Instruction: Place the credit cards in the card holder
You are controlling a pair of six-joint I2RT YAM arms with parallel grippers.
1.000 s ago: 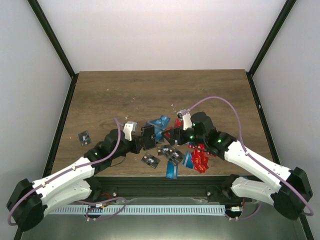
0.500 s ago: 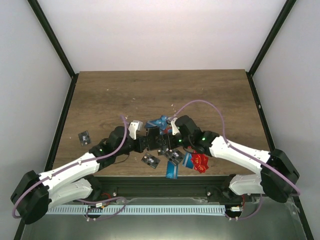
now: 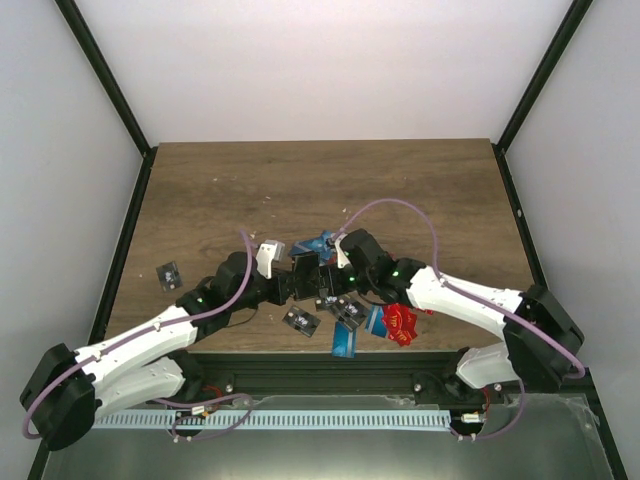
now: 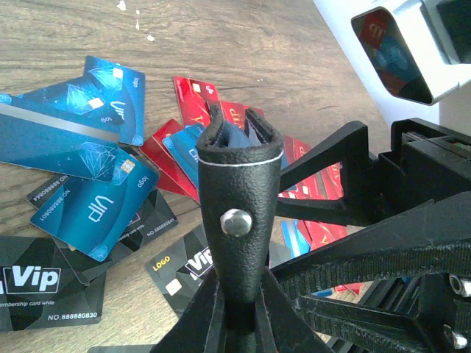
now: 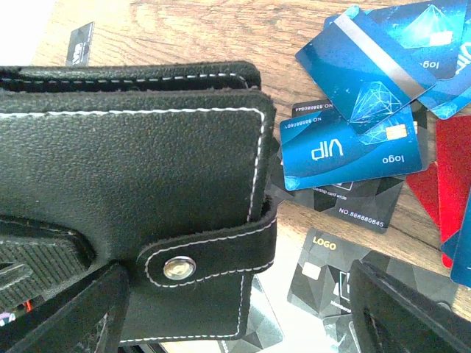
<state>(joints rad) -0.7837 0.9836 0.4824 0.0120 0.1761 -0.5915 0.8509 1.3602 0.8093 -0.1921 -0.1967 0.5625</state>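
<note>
My left gripper [image 4: 239,312] is shut on the lower edge of the black card holder [image 4: 239,184] and holds it upright above the cards. The holder's clasp tab [image 5: 213,254] is snapped round its edge. A blue edge shows between its leaves at the top. My right gripper [image 5: 235,294] is open, its fingers [image 4: 346,220] either side of the holder's clasp end. From above, both grippers meet at the holder [image 3: 305,272]. Blue cards [image 4: 73,125], red cards [image 4: 199,92] and black cards [image 4: 44,283] lie loose on the table beneath.
More red cards [image 3: 400,322] and a blue card [image 3: 345,342] lie near the table's front edge. One black card [image 3: 168,274] lies alone at the left. Blue cards [image 3: 320,243] lie just beyond the grippers. Black frame posts stand at the table's sides.
My right gripper has moved left, off the red cards, up to the card holder. My left gripper has shifted the holder slightly right towards it.
</note>
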